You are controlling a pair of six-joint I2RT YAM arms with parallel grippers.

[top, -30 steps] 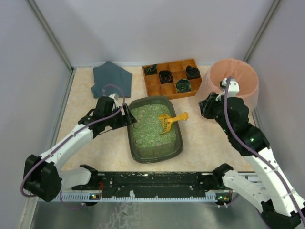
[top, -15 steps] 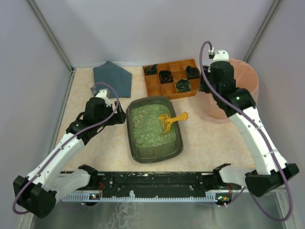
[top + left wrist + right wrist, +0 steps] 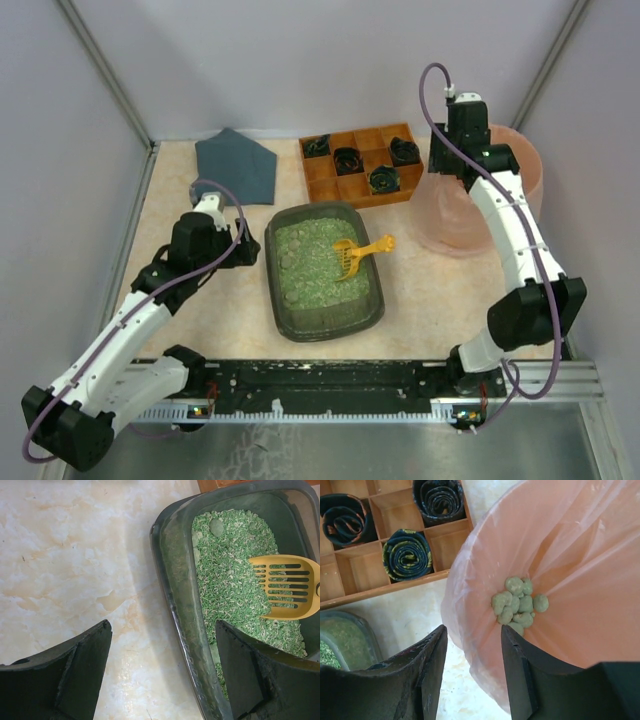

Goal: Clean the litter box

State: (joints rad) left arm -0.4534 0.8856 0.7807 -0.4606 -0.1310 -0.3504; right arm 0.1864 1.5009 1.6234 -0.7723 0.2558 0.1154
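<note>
left gripper wide in air left of litter box | right gripper parted over bin edge

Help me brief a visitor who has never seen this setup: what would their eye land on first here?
First, the litter box in the middle of the top view, full of green litter, with a yellow slotted scoop lying across its right side. Next, the pink bag-lined bin at the back right, holding a cluster of greenish clumps.
</note>
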